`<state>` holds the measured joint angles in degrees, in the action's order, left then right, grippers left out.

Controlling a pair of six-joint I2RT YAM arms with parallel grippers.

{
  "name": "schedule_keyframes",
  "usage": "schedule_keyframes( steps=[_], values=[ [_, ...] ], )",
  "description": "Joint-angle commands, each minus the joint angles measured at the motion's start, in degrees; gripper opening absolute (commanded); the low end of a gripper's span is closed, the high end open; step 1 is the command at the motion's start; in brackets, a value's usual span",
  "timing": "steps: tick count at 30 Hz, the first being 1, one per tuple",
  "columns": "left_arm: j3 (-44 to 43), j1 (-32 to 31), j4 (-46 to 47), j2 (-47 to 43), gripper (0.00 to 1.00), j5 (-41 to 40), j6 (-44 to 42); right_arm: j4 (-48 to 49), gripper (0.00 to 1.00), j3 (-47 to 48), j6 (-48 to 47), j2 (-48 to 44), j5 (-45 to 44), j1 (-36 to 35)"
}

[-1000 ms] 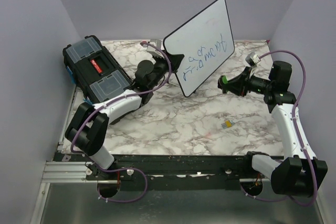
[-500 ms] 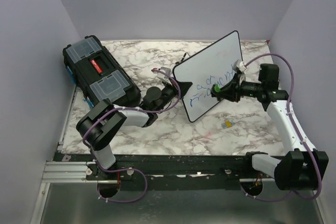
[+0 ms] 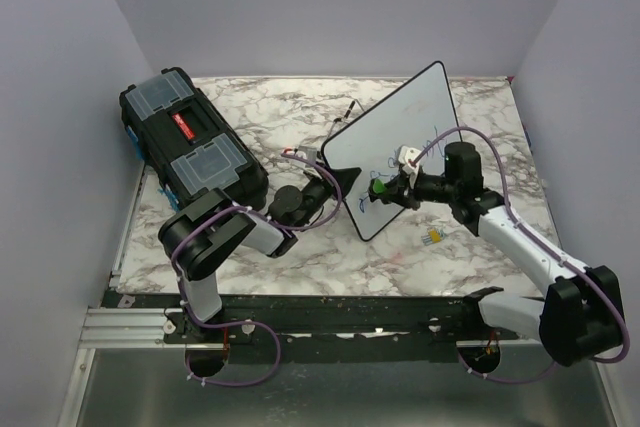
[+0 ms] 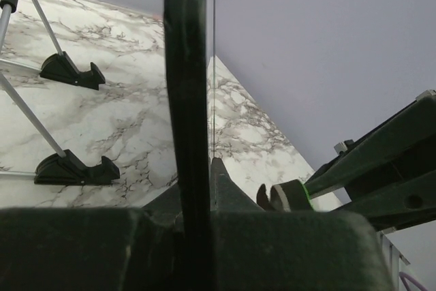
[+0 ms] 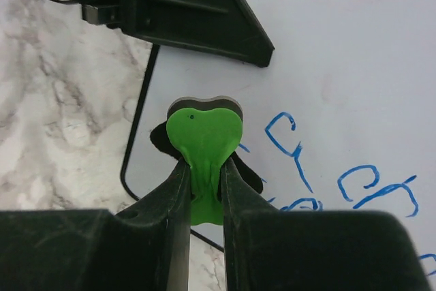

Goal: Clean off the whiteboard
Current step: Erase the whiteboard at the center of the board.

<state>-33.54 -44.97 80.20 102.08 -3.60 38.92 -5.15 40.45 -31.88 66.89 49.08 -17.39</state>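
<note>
Whiteboard (image 3: 390, 122) tilted over tabletop (image 3: 300, 117) centre; left end effector (image 4: 197, 189) clamped on its frame edge, fingertips obscured. Right end effector (image 5: 203, 185) clamped on green eraser (image 5: 203, 134) at board face; blue writing partly hidden behind it.

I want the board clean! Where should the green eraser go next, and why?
Probably slide the green eraser in the right gripper across the blue writing beside it: marks show on the whiteboard, whose frame the left gripper grips.

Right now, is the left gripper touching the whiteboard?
Touching. The left wrist view shows the black edge of the whiteboard running down into the left gripper, pinched between its fingers with no gap.
</note>
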Motion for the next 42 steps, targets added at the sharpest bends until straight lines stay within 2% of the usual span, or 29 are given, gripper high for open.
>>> schedule_keyframes(
  steps=[1, 10, 14, 20, 25, 27, 30, 32, 37, 40, 42],
  values=[
    [-0.49, -0.42, 10.94, 0.17, 0.00, -6.22, -0.96, 13.05, 0.01, -4.70, 1.91, 0.73, -11.39, -3.22],
    [0.59, -0.78, 9.04, -1.26, 0.00, -10.75, 3.94, 14.12, 0.01, -7.14, -5.34, 3.95, -29.12, -18.82],
    [0.65, -0.75, 8.25, -2.15, 0.00, -9.94, 4.46, 16.59, 0.01, -8.09, -4.69, 4.85, -36.40, -19.70],
    [0.82, -0.75, 8.39, -1.85, 0.00, -7.58, 5.28, 23.57, 0.01, -7.10, 2.65, 8.41, -50.47, -19.05],
    [1.20, -0.87, 8.87, -1.86, 0.00, -6.81, 5.59, 22.37, 0.01, -5.27, 4.75, 10.32, -50.47, -18.91],
    [1.23, -0.84, 8.84, -1.97, 0.00, -6.69, 5.56, 16.72, 0.01, -4.97, 0.93, 9.44, -43.67, -18.91],
    [0.94, -0.90, 8.92, -1.74, 0.00, -6.42, 5.75, 6.42, 0.01, -5.78, -7.81, 7.79, -28.49, -18.95],
    [0.81, -0.82, 9.20, -1.66, 0.00, -6.29, 6.01, 2.78, 0.01, -6.46, -10.50, 7.84, -25.33, -19.62],
    [1.05, -0.81, 9.28, -1.78, 0.00, -6.31, 6.17, 3.71, 0.01, -4.84, -9.19, 10.76, -29.67, -20.12],
    [1.35, -0.87, 9.27, -1.79, 0.00, -6.17, 6.17, 14.04, 0.01, -4.15, 0.36, 10.93, -39.91, -20.05],
    [1.35, -0.89, 9.42, -1.53, 0.00, -5.91, 6.24, 19.84, 0.01, -3.67, 3.46, 10.12, -44.62, -19.96]
  ],
)
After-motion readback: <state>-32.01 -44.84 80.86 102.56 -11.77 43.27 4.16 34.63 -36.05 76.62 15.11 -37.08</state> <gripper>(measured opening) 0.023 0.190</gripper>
